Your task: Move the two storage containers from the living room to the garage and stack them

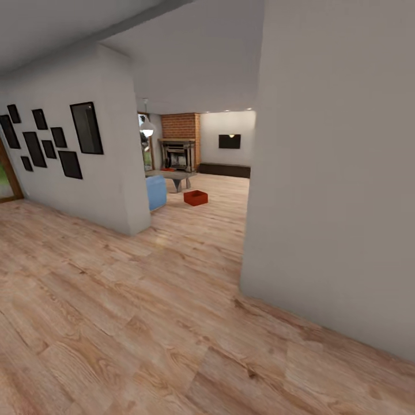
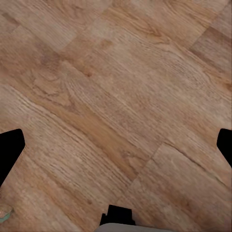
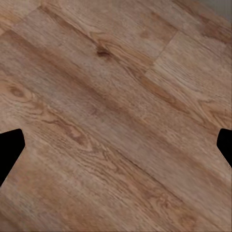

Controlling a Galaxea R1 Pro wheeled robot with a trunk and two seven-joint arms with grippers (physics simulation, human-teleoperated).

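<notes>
— Pale plank flooring runs down a hallway between white walls to the living room, where one red storage container sits on the boards just beside a blue sofa, near a low table before the brick fireplace.

— And the grippers?

— Left gripper and right gripper both gape wide over bare wood, holding nothing.

— How will the box handle?

— Probably rigid, light and smooth-walled; pinching a rim or pressing on opposite sides looks safest.
</notes>
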